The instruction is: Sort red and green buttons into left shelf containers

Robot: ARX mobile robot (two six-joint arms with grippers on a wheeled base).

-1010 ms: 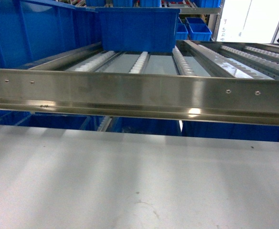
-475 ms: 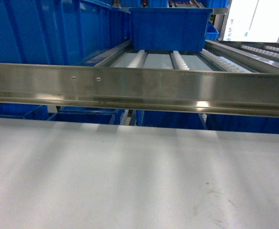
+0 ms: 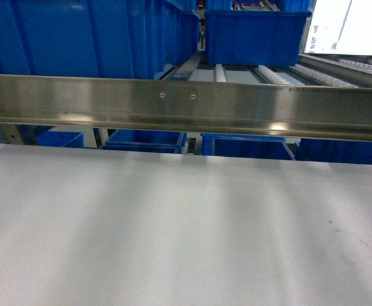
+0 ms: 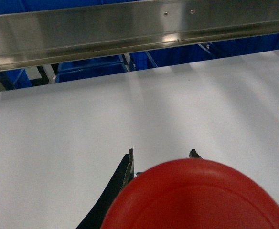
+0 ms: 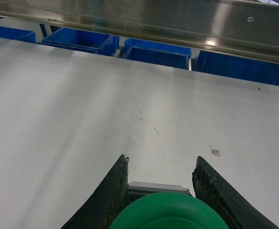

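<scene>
- The jaws of the left gripper (image 4: pixel 161 157) were closed around a red button (image 4: pixel 197 195), whose round cap filled the bottom of the left wrist view; the jaws of the right gripper (image 5: pixel 161 174) pinched a green button (image 5: pixel 170 212) in the same way, at the bottom edge of the right wrist view.
- Both buttons were therefore in the grippers, above the white table (image 3: pixel 186 229), and not yet in any bin.
- The blue bins (image 3: pixel 78 38) stood in the upper left of the head view, behind and above the steel rail (image 3: pixel 186 105). From both pairs of jaws they lay forward and upward, across the rail.
- I judged the left arm to be the nearer one, because the big bins were on its side.
- A long axis of the buttons could not be told; only the round caps showed.
- Compared with the earlier head frames, the rail and bins had shifted to the right in the picture, and the large bins now filled more of the upper left, so the view had turned toward the left shelf.
</scene>
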